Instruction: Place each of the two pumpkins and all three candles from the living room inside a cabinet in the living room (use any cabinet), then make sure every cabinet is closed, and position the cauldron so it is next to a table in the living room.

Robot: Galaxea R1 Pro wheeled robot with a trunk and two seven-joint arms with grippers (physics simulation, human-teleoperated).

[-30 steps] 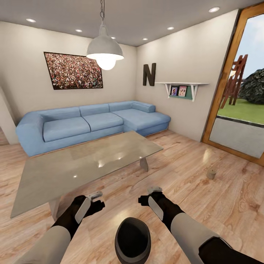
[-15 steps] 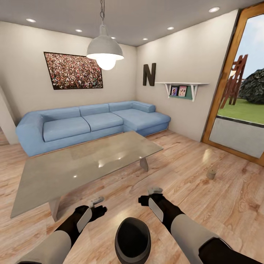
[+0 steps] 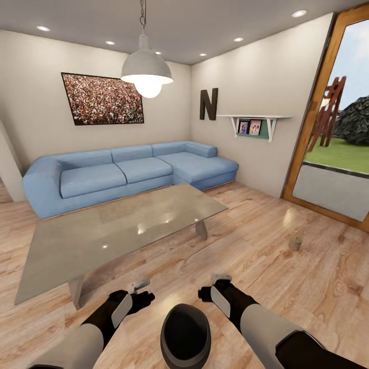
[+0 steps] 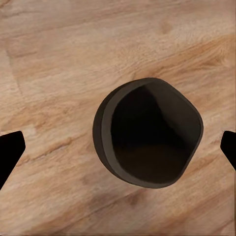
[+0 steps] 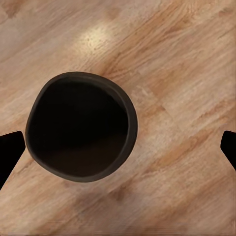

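The black cauldron [image 3: 185, 333] stands upright on the wood floor just in front of me, near the glass table [image 3: 66, 256]. My left gripper [image 3: 138, 300] hangs above the floor at the pot's left, my right gripper [image 3: 207, 293] at its right. Both are open and hold nothing. The left wrist view looks straight down into the cauldron [image 4: 147, 132], with the dark fingertips [image 4: 10, 150] spread far apart. The right wrist view shows the cauldron [image 5: 81, 128] between wide-set fingertips [image 5: 10, 150] too. One beige candle [image 3: 294, 243] stands on the floor at the right.
A blue corner sofa [image 3: 123, 171] lines the far wall behind the table. A wood-framed glass door [image 3: 328, 133] opens to the garden on the right. A pendant lamp [image 3: 146, 69] hangs over the table. Bare floor spreads to the right of the table.
Both hands have dropped lower and come back toward the cauldron; the left one also shifted to the right, off the table's near edge. The cauldron and candle have not moved.
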